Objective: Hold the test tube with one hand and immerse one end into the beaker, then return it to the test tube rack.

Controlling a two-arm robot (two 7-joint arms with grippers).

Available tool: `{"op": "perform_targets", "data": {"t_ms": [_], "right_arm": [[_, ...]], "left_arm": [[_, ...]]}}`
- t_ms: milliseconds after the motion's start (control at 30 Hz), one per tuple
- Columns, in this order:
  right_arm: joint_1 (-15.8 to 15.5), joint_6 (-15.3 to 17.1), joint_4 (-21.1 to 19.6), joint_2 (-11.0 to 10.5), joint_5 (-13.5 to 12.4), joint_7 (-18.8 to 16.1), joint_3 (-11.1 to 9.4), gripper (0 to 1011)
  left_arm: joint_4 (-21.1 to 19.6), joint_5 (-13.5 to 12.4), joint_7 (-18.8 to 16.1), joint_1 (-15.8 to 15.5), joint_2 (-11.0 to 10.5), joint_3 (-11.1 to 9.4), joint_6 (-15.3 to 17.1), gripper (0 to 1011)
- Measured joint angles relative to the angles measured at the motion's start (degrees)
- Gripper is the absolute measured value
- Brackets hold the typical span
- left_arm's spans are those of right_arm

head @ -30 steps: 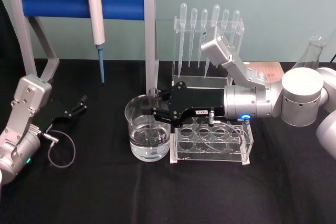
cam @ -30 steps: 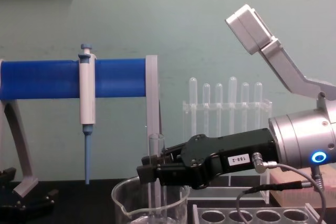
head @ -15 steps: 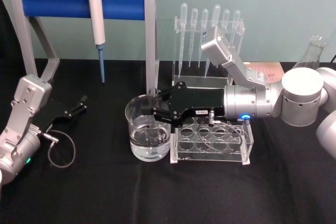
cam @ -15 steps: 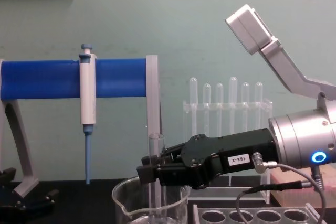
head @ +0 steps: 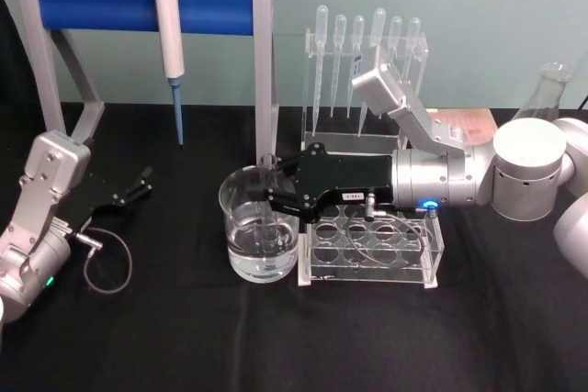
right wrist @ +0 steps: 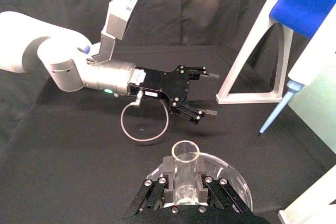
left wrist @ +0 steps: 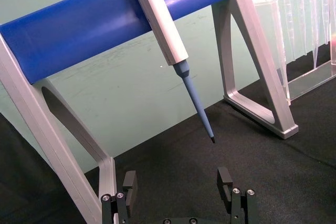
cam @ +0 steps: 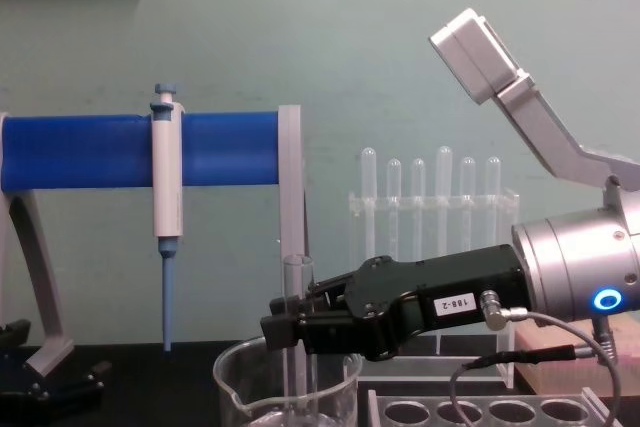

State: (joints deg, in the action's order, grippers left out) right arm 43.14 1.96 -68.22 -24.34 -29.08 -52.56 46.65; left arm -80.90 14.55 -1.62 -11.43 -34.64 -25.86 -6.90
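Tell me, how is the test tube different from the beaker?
The test tube is thin and tall; the beaker is wide and squat. The test tube hangs upright in the right pincer, its lower end inside the beaker, which stands on the table. Both are clear glass. The left pincer sits open, idle.

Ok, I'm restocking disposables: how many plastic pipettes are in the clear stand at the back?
6 pipettes, bulbs up, side by side in the clear stand at the back: first, second, third, fourth, fifth, sixth, counting from the robot's left. None looks hidden.
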Motion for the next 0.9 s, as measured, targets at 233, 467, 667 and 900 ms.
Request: {"op": "perform_targets", "data": {"t_ms": [233,467,667,900], "right_arm": [[0.0,0.0,0.0,0.0,0.0,0.0,0.0,234],[0.0,0.0,0.0,0.0,0.0,0.0,0.0,235],[0.0,0.0,0.0,0.0,0.0,0.0,0.0,235],[0.0,0.0,0.0,0.0,0.0,0.0,0.0,235]], "left_arm": [[0.0,0.0,0.0,0.0,0.0,0.0,0.0,1000],[0.0,0.0,0.0,0.0,0.0,0.0,0.0,1000],[0.0,0.0,0.0,0.0,0.0,0.0,0.0,1000],[0.0,0.0,0.0,0.0,0.0,0.0,0.0,1000]]}}
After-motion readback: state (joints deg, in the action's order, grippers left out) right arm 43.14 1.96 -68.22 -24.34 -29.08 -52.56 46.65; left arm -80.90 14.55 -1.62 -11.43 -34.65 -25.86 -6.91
